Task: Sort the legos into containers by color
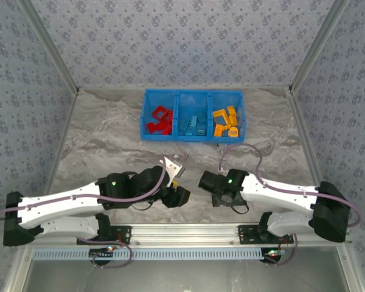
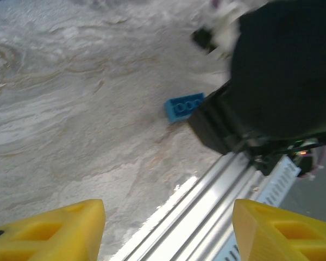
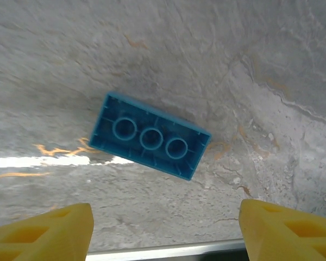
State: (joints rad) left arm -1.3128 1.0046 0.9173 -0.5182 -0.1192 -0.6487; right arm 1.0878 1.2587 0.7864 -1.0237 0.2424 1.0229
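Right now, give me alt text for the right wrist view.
A light blue brick lies underside up on the grey marbled table, three round tubes showing. The right gripper hangs open over it, its yellow fingers at the bottom corners.

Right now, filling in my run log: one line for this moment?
right end effector: open, above teal brick lying underside up on table | left end effector: open, empty | bin: colors separated

Bright even light; left wrist view blurred; glare on table (image 3: 38,161).
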